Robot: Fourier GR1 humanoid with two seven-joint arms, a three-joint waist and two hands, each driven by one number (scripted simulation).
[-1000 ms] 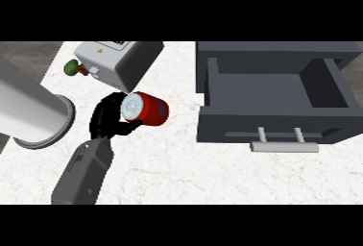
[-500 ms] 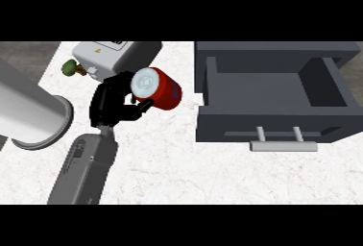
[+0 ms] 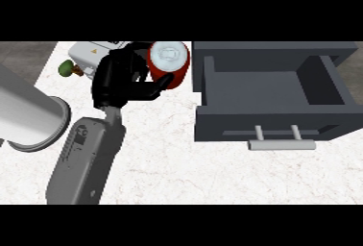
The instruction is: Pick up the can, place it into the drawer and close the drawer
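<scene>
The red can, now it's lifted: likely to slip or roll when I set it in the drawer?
The red can looks rigid, so it probably won't deform. The left hand curls round its smooth side, so slipping seems possible. It is tilted, pale top showing; laid sideways in the open drawer, it could roll.

A: Forearm (image 3: pixel 83 161), noted: matte grey casing, long and boxy with rounded corners, small dark markings near its upper end.

B: And the wrist?

A: Narrow grey link (image 3: pixel 113 115) joining casing to hand.

B: Hand (image 3: pixel 119 82)?

A: Black throughout, glossy, blocky palm, segmented fingers and thumb. Separate object: large pale grey cylinder (image 3: pixel 28 115) at left, flanged rim.
</scene>
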